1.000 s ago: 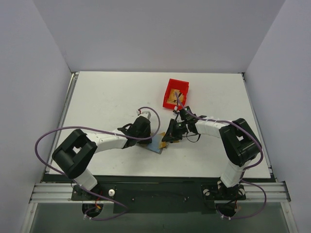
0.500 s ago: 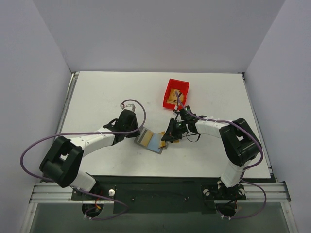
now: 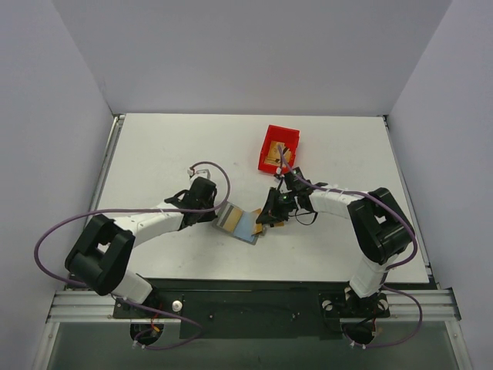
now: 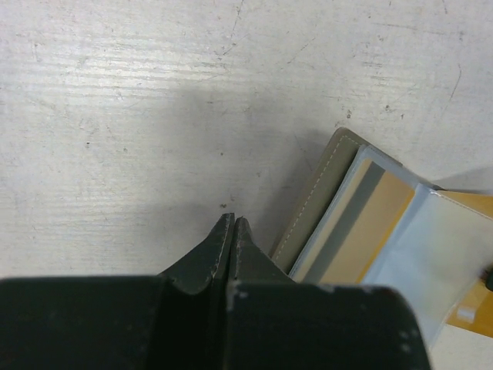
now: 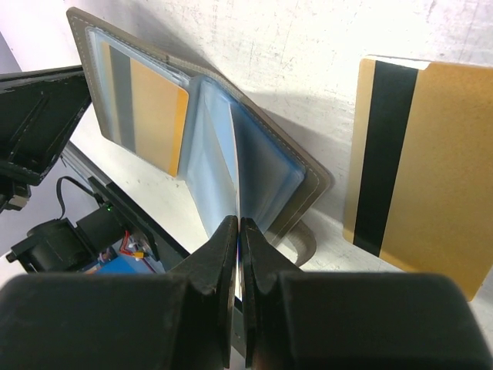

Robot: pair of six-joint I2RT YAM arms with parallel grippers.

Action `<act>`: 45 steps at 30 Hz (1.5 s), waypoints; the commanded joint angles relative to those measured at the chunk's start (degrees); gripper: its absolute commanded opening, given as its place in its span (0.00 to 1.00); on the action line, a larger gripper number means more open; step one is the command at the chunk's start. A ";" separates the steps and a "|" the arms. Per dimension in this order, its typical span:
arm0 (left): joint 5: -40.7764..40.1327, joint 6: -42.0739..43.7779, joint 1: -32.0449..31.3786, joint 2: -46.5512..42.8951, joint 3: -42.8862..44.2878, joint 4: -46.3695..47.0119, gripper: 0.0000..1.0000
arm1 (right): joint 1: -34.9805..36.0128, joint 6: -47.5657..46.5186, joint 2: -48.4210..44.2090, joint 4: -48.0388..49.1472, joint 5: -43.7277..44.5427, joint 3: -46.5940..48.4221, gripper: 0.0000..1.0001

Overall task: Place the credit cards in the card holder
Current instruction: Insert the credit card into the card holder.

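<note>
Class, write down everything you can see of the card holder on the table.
The card holder lies open on the white table between the two arms. Its cover looks like grey-tan stitched leather; inside are clear, bluish plastic sleeves. A sleeve on the half nearer the left arm holds a gold card with a dark stripe. The right gripper is shut on one sleeve leaf, standing it upright. The left gripper, shut, sits just beside the cover's edge, apparently not touching.

Gold card [image 5: 416,166], blk stripe; grey holder [image 5: 269,162]
</note>
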 commanded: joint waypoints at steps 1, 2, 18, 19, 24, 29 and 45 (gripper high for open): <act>-0.17 0.87 -0.30 1.41 1.03 -0.62 0.00 | 0.45 -0.95 -0.03 -2.11 -0.54 1.99 0.00; 0.09 0.78 -0.47 1.67 0.77 -0.62 0.00 | 0.62 -0.69 -0.03 -2.11 -0.63 2.16 0.00; 0.45 -1.76 -6.54 2.81 -0.11 -0.35 0.00 | 3.52 2.74 -1.87 -0.62 -3.53 5.94 0.00; 0.45 -1.85 -6.71 2.81 -0.20 -0.35 0.00 | 3.70 2.92 -1.87 -0.27 -3.62 6.03 0.00; 0.53 -2.73 -7.86 2.81 -0.73 -0.18 0.00 | 4.23 3.80 -0.12 1.05 -3.97 6.91 0.00; 0.71 -3.61 -8.39 2.55 -1.25 -0.53 0.00 | 4.58 3.36 1.81 1.32 -1.87 7.17 0.00; -10.63 -6.78 -7.07 -7.81 2.17 -12.49 0.00 | 6.60 -0.07 7.53 -1.05 0.25 9.55 0.00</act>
